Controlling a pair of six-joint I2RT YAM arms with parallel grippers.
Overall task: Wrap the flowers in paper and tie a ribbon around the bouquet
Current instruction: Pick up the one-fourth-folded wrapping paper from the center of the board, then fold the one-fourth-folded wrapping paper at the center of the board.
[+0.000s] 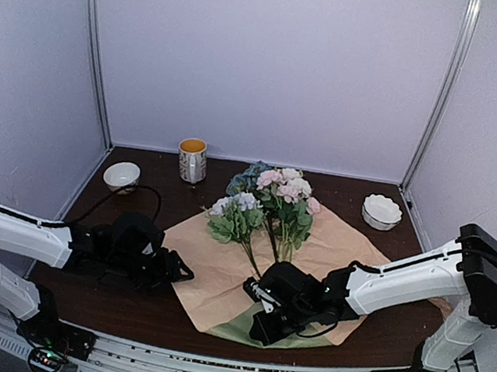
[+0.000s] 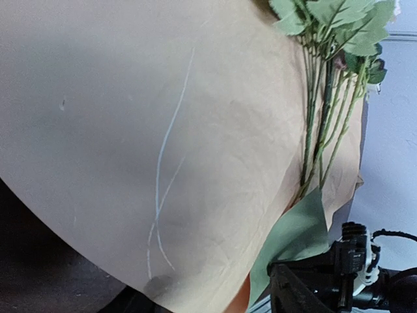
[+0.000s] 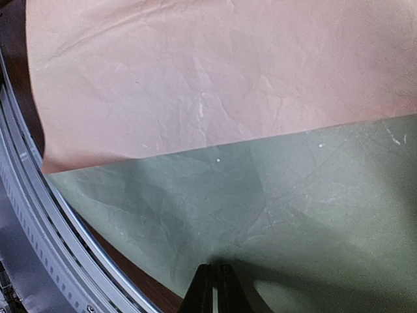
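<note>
Tan paper | flowers on top | right fingers pressing on its green corner

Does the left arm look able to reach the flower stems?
Probably yes: the left gripper sits at the left edge of the paper, with only bare paper between it and the stems. The right gripper holds down the near corner, aside.

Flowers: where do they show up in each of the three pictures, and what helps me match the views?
Top external: flowers at centre, lying on the paper.
Left wrist: only stems and leaves, upper right.
Right wrist: not in it.
Shared landmark: the paper's turned-over sage-green corner.
</note>
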